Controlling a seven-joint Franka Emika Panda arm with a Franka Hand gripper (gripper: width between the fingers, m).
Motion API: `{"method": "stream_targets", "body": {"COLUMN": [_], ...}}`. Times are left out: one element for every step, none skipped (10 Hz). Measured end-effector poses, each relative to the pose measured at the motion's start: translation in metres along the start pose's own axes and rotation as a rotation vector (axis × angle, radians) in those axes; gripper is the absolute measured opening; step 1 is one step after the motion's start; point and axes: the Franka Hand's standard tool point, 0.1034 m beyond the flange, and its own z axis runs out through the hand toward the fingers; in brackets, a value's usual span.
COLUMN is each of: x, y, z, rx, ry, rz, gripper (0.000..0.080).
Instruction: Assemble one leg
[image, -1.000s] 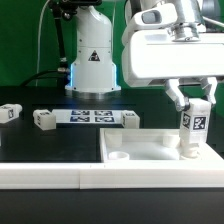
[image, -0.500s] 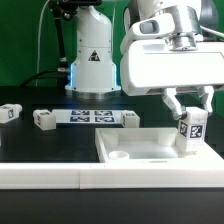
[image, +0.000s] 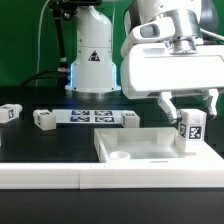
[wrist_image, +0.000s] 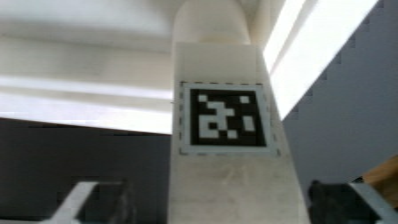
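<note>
A white leg (image: 190, 131) with a black-and-white tag stands upright in the near right corner of the large white panel (image: 140, 146), at the exterior view's right. My gripper (image: 189, 107) hangs over it, open, one finger on each side of the leg's top and clear of it. In the wrist view the leg (wrist_image: 231, 120) fills the middle, and the dark fingers (wrist_image: 89, 205) stand off on both sides with gaps. Whether the leg is seated in the corner hole is hidden.
Three more legs lie on the black table: one at the far left (image: 8, 113), one beside it (image: 43, 120), one by the panel's back edge (image: 130, 119). The marker board (image: 92, 116) lies between them. The robot base (image: 92, 60) stands behind. A white ledge (image: 50, 176) runs along the front.
My fingers have spread apart and let go of the leg, and the hand has come down a little. The panel and leg have shifted slightly toward the exterior view's left.
</note>
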Motion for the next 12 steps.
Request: {"method": "stream_targets", "body": {"x": [-0.0002, -0.0003, -0.0005, -0.0006, -0.0006, -0.0005, 0.0019, 0.0063, 0.0043, 0.004, 0.0039, -0.0007], "y": [0.0, 0.0, -0.0001, -0.0001, -0.0001, 0.0, -0.0004, -0.0005, -0.0015, -0.0013, -0.0013, -0.0044], "z": [0.0001, 0.0002, 0.0003, 0.0003, 0.0003, 0.0003, -0.0031, -0.0075, -0.0061, -0.0057, -0.0057, -0.004], "rx": [0.0, 0.0, 0.0, 0.0, 0.0, 0.0, 0.001, 0.001, 0.006, 0.006, 0.006, 0.02], "ry": [-0.001, -0.001, -0.001, -0.002, -0.002, -0.001, -0.005, -0.002, -0.022, -0.023, -0.023, -0.083], "rz": [0.0, 0.0, 0.0, 0.0, 0.0, 0.0, -0.001, -0.003, -0.003, -0.003, -0.003, -0.004], "gripper": [0.0605, 0.0636, 0.0636, 0.0647, 0.0647, 0.0649, 0.0649, 0.0649, 0.0649, 0.0649, 0.0649, 0.0649]}}
